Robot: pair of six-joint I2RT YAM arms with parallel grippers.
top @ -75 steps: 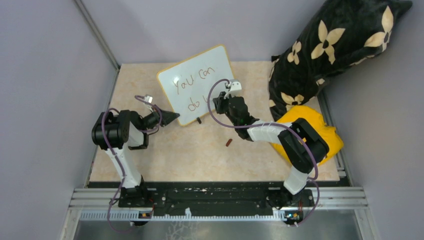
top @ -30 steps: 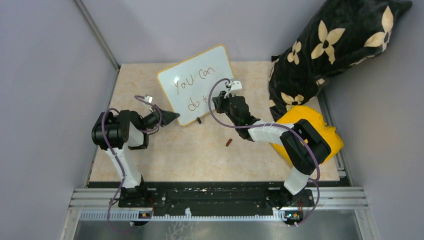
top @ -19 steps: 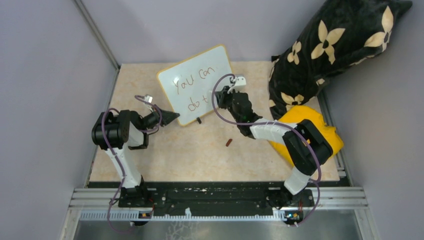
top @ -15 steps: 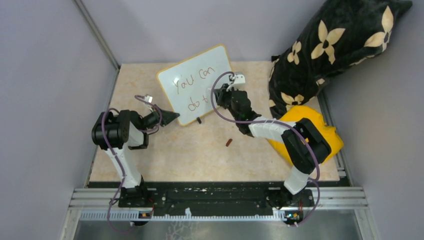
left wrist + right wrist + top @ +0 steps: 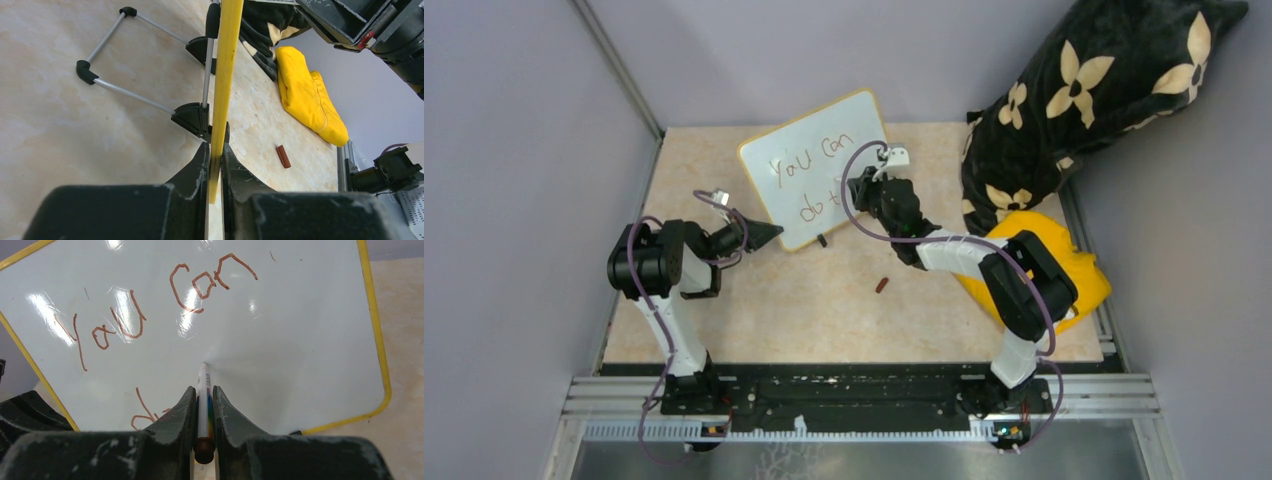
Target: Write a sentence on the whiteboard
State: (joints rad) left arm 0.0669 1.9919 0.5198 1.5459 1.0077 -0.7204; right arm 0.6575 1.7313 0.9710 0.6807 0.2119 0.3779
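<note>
the table (image 5: 824, 320) has a beige, marbled top, closed in by plain lavender-grey walls (image 5: 524, 150), with a metal rail (image 5: 864, 395) along its near edge where the two arms are bolted.

there is one whiteboard (image 5: 844, 125), one marker (image 5: 203, 405), one black pillow (image 5: 1104, 90) with cream flowers at the far right, one yellow cloth (image 5: 1084, 272) bunched just in front of the pillow, and one small reddish-brown piece (image 5: 882, 286) lying alone on the table near the middle.

the whiteboard stands at the far centre of the table, between the two grippers, leaning back on a wire stand (image 5: 135, 95) with black feet and turned at an angle. it is white and glossy, with rounded corners and a thin yellow frame. the sentence (image 5: 809, 170) is in thin reddish-brown handwriting on two lines: "you can" above, and below it "do" with a "t" after it, beside the right gripper.

the left gripper (image 5: 214, 150) is pinched tight on the yellow frame at the board's lower left edge, one finger on each face. the right gripper (image 5: 203, 390) is clamped narrow on the marker, a white barrel with coloured bands and a dark end. the marker's tip meets the white face below "can", to the right of "do".
</note>
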